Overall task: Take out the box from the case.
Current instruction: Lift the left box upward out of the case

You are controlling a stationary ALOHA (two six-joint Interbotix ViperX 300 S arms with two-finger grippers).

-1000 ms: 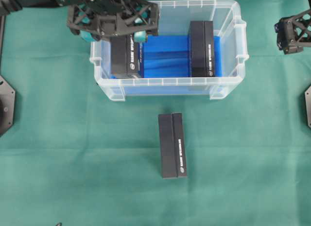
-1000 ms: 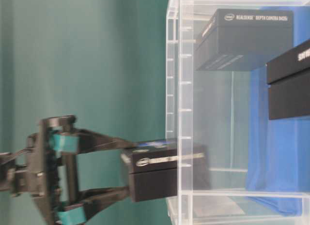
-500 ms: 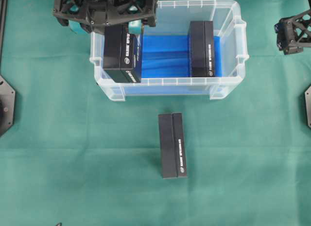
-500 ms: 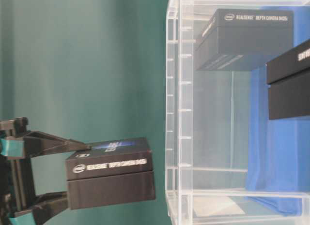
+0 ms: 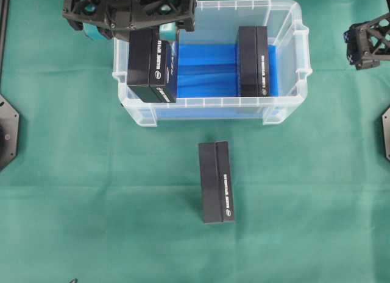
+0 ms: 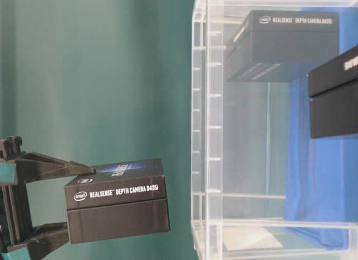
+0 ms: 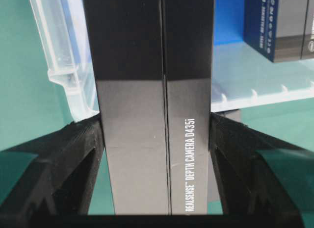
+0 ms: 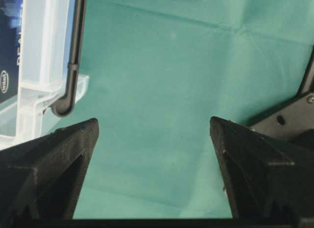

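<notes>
A: Left tool status?

B: Clamped on a black box, one finger on each long side. The wrist view shows both fingers pressed flat against it. The side view shows the box clear of the case wall, out in the open air.

A: Where does it sit from overhead?

B: Over the case's 9 o'clock end, overlapping the rim at the near-left corner. The white lettering faces up.

A: Anything left inside?

B: One more black box stands on edge at the 3 o'clock end, on the blue lining.

A: And outside?

B: A third black box stands on edge on the green desk, at 6 o'clock from the case and well apart from it.

A: Right tool?

B: Jaws wide apart with nothing between them, only green cloth below. The case handle shows at 10 o'clock in its wrist view. Overhead, the right tool sits off the case's 3 o'clock side, not touching it.
</notes>
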